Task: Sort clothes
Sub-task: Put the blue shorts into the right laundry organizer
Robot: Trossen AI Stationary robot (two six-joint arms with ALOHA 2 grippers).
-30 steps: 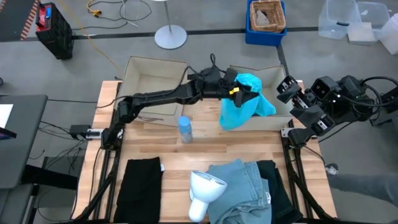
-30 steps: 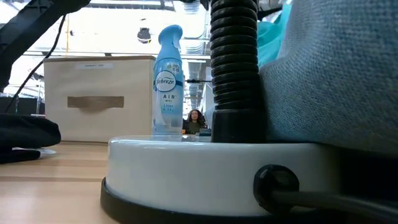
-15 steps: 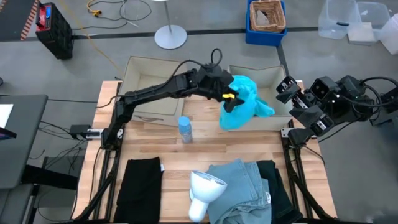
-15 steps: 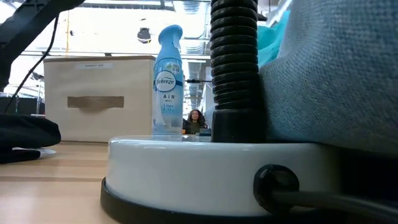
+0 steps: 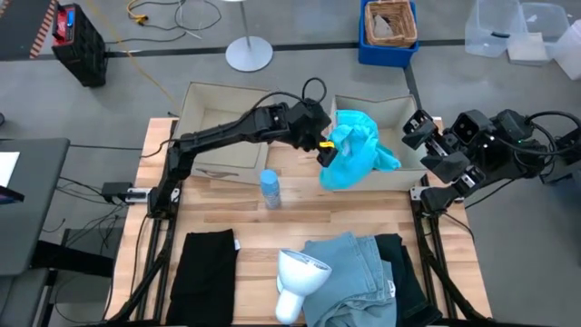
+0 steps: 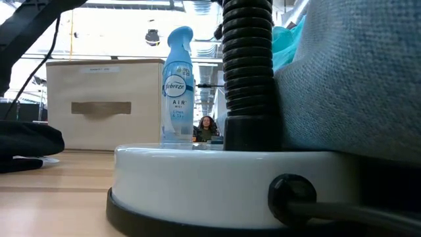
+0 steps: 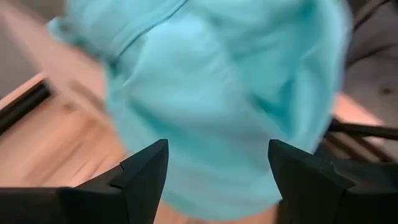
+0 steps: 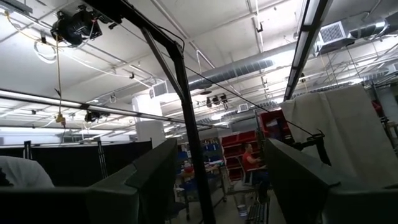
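Observation:
The bright turquoise garment (image 5: pixel 356 153) is draped over the front wall of the right beige box (image 5: pixel 392 107); its lower part hangs toward the table. My left gripper (image 5: pixel 325 148) stands open just left of it, tipped downward, and the turquoise cloth (image 7: pixel 217 81) fills the view beyond its fingers; I cannot tell whether it touches. A grey-blue garment (image 5: pixel 349 272) lies on a dark one (image 5: pixel 407 272) at the near edge. A black garment (image 5: pixel 204 263) lies near left. My right gripper (image 5: pixel 416 127) waits open, raised beyond the table's right edge.
A blue spray bottle (image 5: pixel 270 189) stands mid-table before the left beige box (image 5: pixel 222 113). A white base with a black ribbed hose (image 5: pixel 300 277) sits at the near edge beside the grey-blue garment. Bare wood lies between the bottle and the near garments.
My left gripper has drawn back from above the turquoise garment toward the table's left and tipped downward. The garment has stayed draped over the right box's front wall.

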